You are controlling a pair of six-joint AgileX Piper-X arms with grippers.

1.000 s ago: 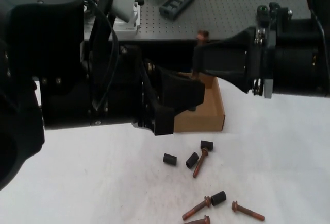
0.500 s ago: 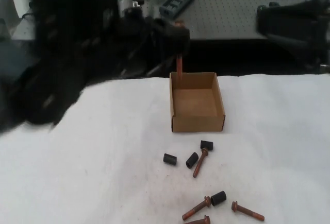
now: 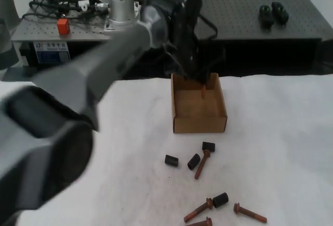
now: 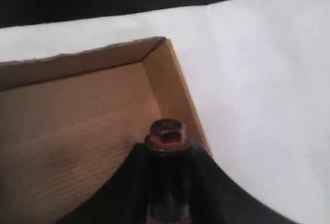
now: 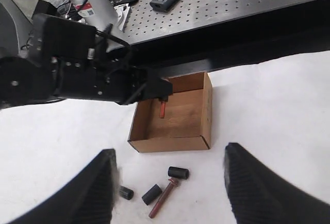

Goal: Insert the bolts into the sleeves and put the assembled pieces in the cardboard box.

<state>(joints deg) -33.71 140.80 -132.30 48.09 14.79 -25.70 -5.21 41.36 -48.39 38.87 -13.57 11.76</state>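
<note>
Left gripper (image 4: pixel 166 158) clenches a bolt (image 4: pixel 166 133) upright, its shank hanging inside the box (image 3: pixel 200 124) near a far corner, one wall just beside it. Right gripper (image 5: pixel 170 153) hangs spread wide above the loose parts in front of the box.

One loose bolt (image 3: pixel 202 222) is cut off (high view's lower edge).

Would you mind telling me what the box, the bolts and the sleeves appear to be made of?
box: brown corrugated cardboard, matte, ribbed lines inside.
bolts: probably metal, with a coppery reddish finish and a hex head.
sleeves: black and matte, perhaps rubber or plastic; unclear.
</note>
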